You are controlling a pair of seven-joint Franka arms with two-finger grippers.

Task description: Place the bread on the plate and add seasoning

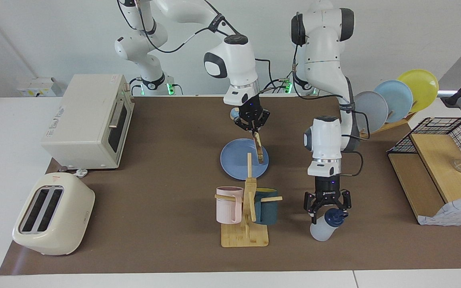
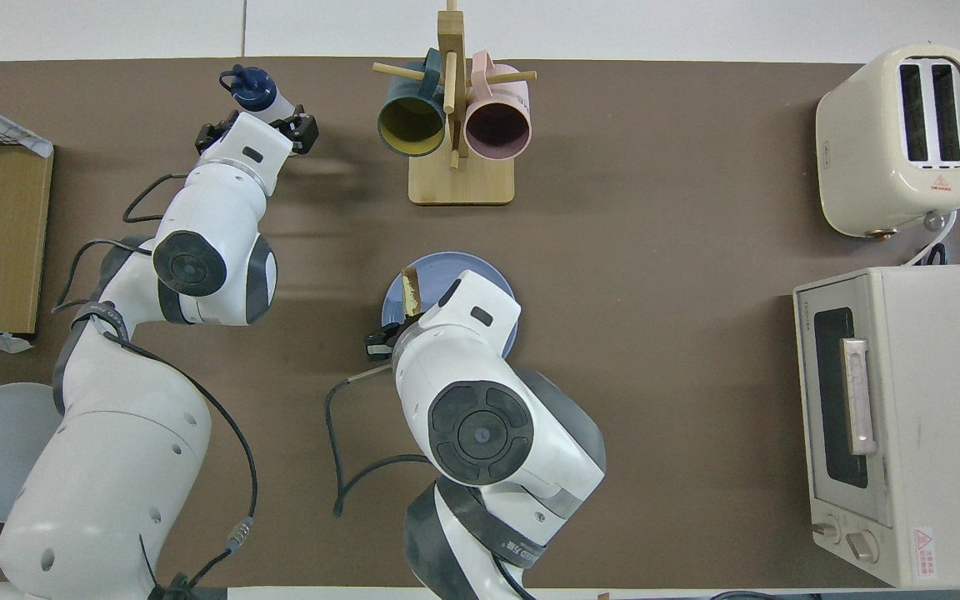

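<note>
Tan bread (image 1: 258, 148) hangs edge-down, long axis vertical, pinched by the right gripper (image 1: 252, 125) over the blue plate (image 1: 234, 162); left gripper (image 1: 326, 205), jaws spread, straddles the seasoning (image 1: 326, 226).

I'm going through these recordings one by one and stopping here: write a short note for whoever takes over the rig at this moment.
Right gripper: shut on the bread, which hangs on edge over the plate; whether its lower edge touches the plate I cannot tell.
Left gripper: open, lowered around the seasoning bottle's cap, not closed on it. The bottle stands on the mat beside the mug rack, toward the left arm's end.
Done: bread picked up and brought to the plate.
Left: lay the bread flat and release it; grasp the seasoning, carry it over the plate, and add seasoning.
</note>
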